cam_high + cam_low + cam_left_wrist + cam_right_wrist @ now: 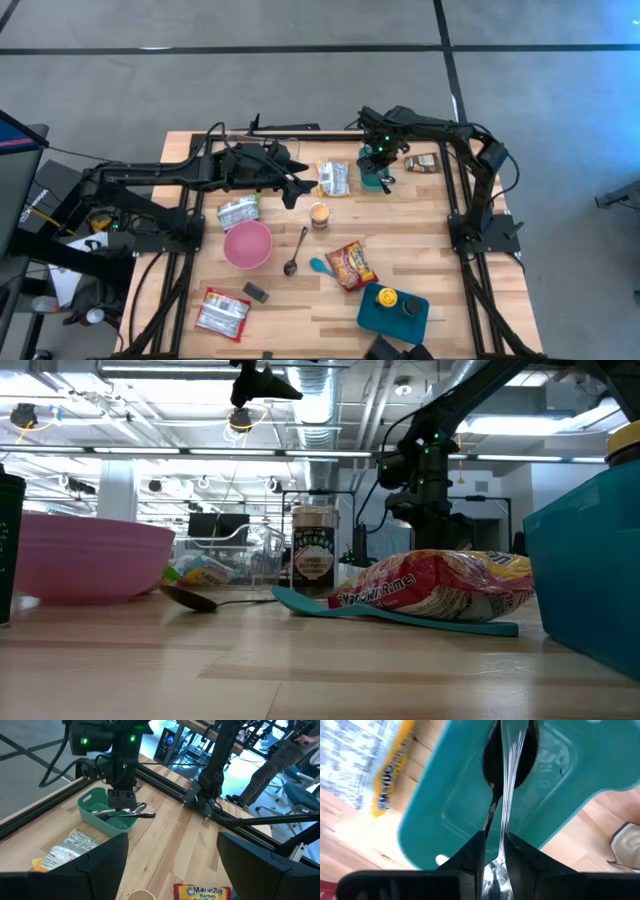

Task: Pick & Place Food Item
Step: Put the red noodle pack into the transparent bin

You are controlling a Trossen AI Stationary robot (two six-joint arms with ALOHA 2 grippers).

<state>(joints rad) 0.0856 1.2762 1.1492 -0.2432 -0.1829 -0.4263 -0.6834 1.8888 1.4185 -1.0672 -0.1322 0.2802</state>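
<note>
Near edge, about 5 o'clock from centre: ramen packet [350, 265] lies flat on the table [300, 310], nothing gripping it, a blue spoon [320, 266] just beside it, so the food item looks not yet picked. Mid-table, about 11 o'clock: left end effector [296, 192] hangs with fingers spread wide and empty, probably parked clear of the other arm. Far side, about 1 o'clock: right end effector [121, 800] sits low over a teal bin [92, 812], fingers close either side of a metal spoon [506, 795] whose bowl rests inside; pinched or released, can't tell.
</note>
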